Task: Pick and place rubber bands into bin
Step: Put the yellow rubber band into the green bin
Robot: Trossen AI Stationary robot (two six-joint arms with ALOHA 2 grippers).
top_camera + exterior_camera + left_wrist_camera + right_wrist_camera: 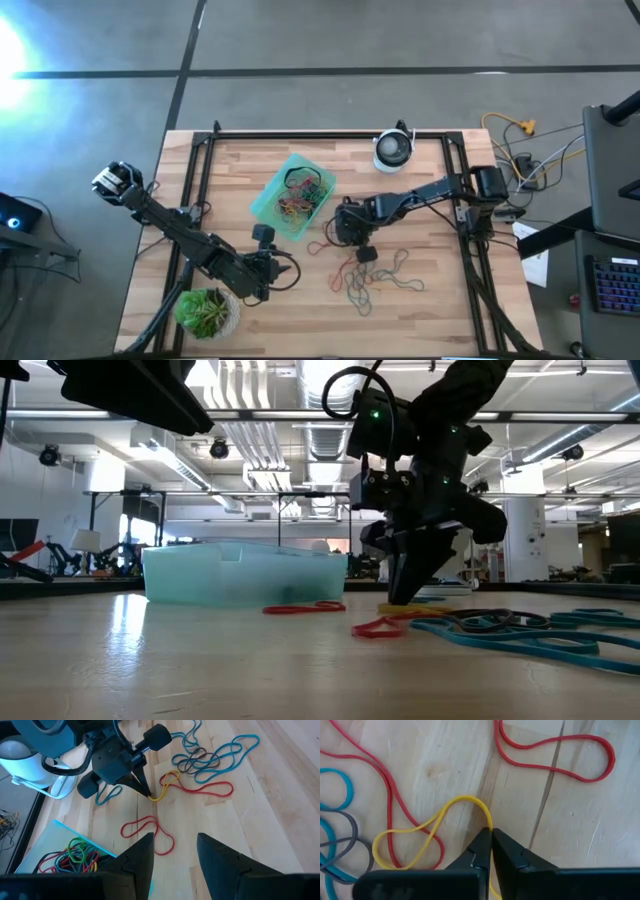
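Item 1, potted green plant (207,311): near-left corner of the wooden table (440,310); not part of your task, and it stands clear of the working zone

Item 2, left gripper (268,262): just right of the plant, on the near side of the bin, fingers (137,857) spread apart and holding nothing. You have it waiting here, pointed across the loose bands toward the other arm, so it stays clear of the right arm's work

Item 3, teal bin (268,202): centre-left of the table, set at an angle. It already holds a tangle of red, green, yellow and blue bands (300,198), so you can judge the task as partly done. Its low walls should let a band be dropped in from above

Item 4, loose red band (147,832): flat on the wood between the bin and the right gripper, untouched

Item 5, right gripper (491,847): centre of the table, just right of the bin, tips down on the wood. Its fingers are pinched tight together on the yellow band (427,830) where that loop curves, since a thin floppy loop gives no other purchase

Item 6, long red band (210,789): crosses through the yellow loop; in my judgement it may drag along when you lift

Item 7, remaining heap of teal-blue and grey bands (210,757): right of the gripper toward the near-centre, still to be collected

Item 8, white-and-black round device (393,150): far edge, right of centre, out of play
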